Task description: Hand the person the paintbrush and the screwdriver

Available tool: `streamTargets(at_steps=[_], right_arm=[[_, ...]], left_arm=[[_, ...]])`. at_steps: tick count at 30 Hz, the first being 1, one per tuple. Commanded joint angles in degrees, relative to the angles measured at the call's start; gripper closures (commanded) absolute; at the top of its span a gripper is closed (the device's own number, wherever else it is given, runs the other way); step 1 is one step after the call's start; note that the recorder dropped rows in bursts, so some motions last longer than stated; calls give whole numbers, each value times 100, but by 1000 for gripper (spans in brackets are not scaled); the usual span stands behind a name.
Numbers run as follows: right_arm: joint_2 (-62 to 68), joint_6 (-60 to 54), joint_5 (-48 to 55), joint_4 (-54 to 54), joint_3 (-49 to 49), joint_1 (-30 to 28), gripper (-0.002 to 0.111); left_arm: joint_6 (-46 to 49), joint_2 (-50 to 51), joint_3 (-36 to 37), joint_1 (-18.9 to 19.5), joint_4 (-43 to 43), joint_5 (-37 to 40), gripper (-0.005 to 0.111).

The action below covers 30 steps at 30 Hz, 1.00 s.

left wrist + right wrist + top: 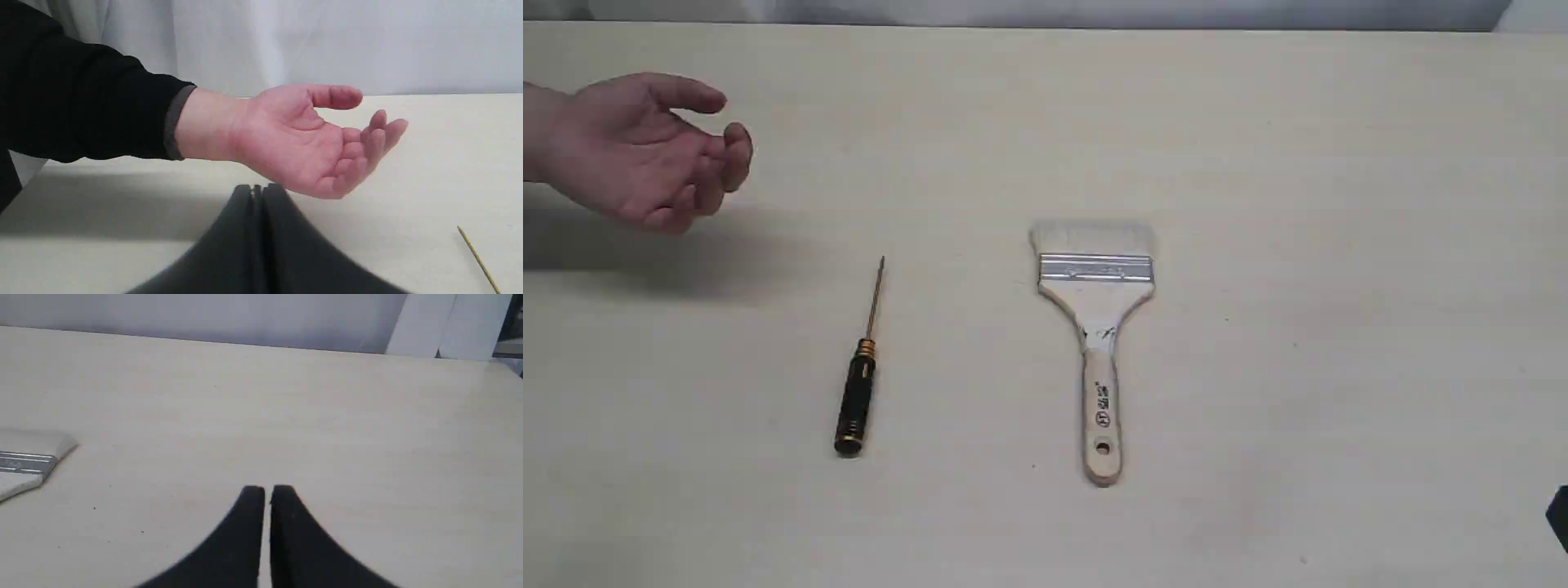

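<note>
Left and right jaws closed, empty. The person's hand (302, 143) hovers just beyond the left jaws; the round screwdriver (858, 392) could roll under a careless pinch.

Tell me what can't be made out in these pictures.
Screwdriver, left wrist view: only the shaft shows; the frame edge cuts off the handle.
Brush, right wrist view: only a corner shows, cut by the edge.
Brush handle print, exterior view: too small to read.
Hand, exterior view: cut off at the wrist by the edge.
</note>
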Motion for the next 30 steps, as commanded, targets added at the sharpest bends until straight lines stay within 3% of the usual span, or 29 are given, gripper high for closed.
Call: streamTargets(at_steps=[1,30], right_arm=[[-30,-9,-14,34,13,-37,104],[-30,-30,-347,-146,13,-37,104]], left_arm=[[-12,-14,12,-47,-14,-43,107],[-12,-14,12,-47,-26,-31,107]])
